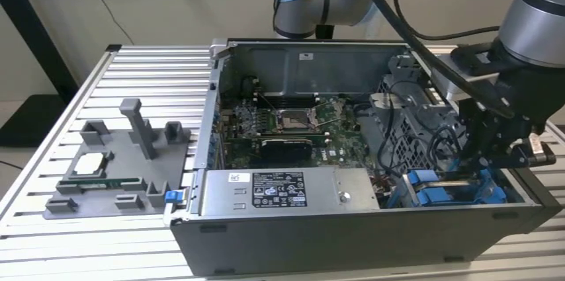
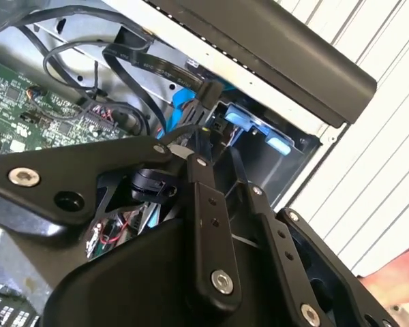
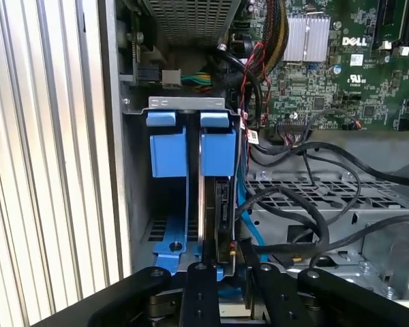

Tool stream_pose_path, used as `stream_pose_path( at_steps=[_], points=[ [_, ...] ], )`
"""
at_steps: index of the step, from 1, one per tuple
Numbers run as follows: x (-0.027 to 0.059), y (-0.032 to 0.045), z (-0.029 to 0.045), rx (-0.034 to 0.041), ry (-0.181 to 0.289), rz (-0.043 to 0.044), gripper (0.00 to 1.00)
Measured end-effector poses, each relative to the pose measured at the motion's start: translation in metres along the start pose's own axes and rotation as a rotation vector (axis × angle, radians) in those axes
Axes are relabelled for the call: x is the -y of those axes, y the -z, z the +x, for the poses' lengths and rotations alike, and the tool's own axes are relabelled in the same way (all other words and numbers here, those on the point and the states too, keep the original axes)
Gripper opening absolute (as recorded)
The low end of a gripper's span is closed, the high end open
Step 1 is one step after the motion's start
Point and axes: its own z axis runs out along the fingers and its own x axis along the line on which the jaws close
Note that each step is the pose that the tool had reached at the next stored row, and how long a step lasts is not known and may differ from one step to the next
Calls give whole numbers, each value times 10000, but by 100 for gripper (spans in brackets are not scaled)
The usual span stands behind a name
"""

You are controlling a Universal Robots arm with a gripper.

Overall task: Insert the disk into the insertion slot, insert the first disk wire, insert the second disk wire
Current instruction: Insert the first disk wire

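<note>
In the exterior view, the open computer case (image 1: 353, 244) sits on the slatted desk (image 1: 141, 63). My arm reaches down into its corner on the exterior view's right. The hand (image 1: 483, 165) is low over the insertion slot (image 1: 441, 195), whose blue rails stand just beside the silver power-supply box (image 1: 282, 192). Well apart, on the exterior view's left, a grey fixture (image 1: 115, 168) lies on the desk.

In the second wrist view, the hand (image 2: 215, 153) points into the insertion slot (image 2: 286, 170), right by the blue tabs. Black cables (image 2: 88, 75) loop over the green board (image 2: 27, 102) next to it.

In the first wrist view, the disk (image 3: 221, 204) stands on edge inside the insertion slot (image 3: 187, 103), under one of the two blue tabs. The hand (image 3: 228, 276) is right at its near end. Its fingers are apart, but I cannot tell whether the hand is gripping the disk. A blue cable (image 3: 242, 197) and black cables (image 3: 293, 204) run just beside the disk, over the perforated cage (image 3: 327, 194).
</note>
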Motion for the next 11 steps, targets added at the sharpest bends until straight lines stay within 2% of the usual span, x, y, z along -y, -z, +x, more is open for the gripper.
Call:
stream_pose_path(
  at_steps=[5,11],
  points=[
    [11,60,-3,1,0,0,100],
    [12,63,-3,1,0,0,100]
  ],
)
